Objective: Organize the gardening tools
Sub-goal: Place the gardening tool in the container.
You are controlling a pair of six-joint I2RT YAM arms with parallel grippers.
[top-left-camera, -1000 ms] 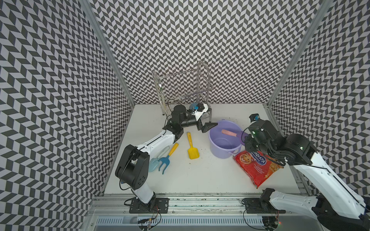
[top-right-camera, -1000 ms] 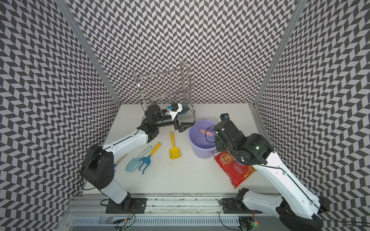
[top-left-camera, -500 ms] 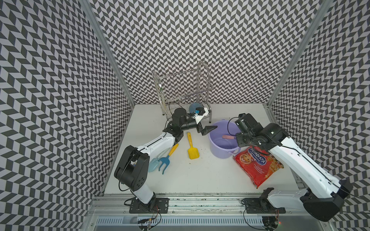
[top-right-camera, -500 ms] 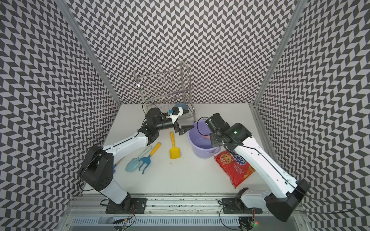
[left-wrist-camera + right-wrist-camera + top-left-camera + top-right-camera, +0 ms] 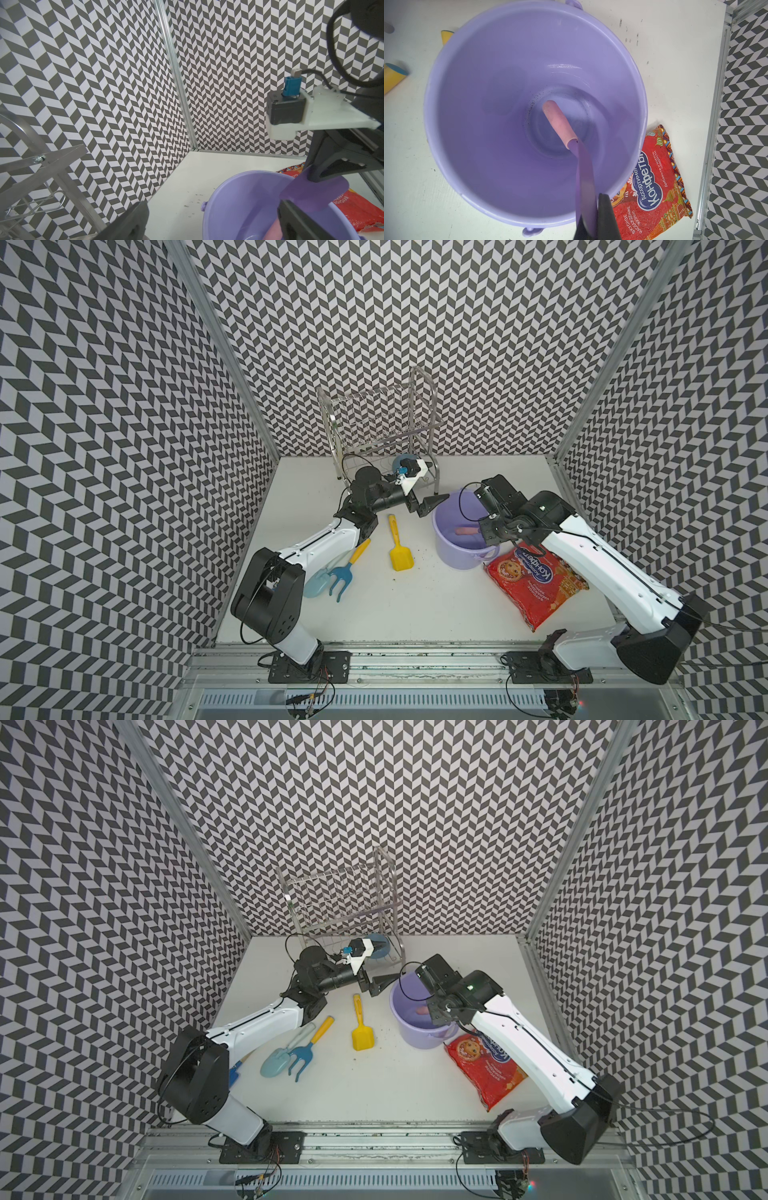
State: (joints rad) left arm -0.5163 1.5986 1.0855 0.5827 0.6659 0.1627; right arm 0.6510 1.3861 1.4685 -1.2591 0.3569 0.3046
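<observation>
My right gripper [image 5: 591, 228] is shut on the blade of the purple scoop [image 5: 584, 176]. The scoop's pink handle [image 5: 559, 122] points down into the lavender bucket [image 5: 453, 556], its end near the bottom. My left gripper [image 5: 428, 506] stands open beside the bucket's left rim, with nothing between its fingers [image 5: 133, 220]. On the table left of the bucket lie the yellow scoop [image 5: 400, 549], the blue fork [image 5: 343, 576] with a yellow handle, and the pale-blue trowel [image 5: 276, 1063], partly under my left arm.
A red snack bag [image 5: 536, 576] lies right of the bucket, partly under my right arm. A wire rack [image 5: 382, 427] stands at the back wall with a blue bowl [image 5: 401, 462] in its lower level. Patterned walls close three sides.
My right arm has reached out over the bucket and the scoop's pink handle has gone from the rim down inside. My left gripper has stayed open by the rim.
</observation>
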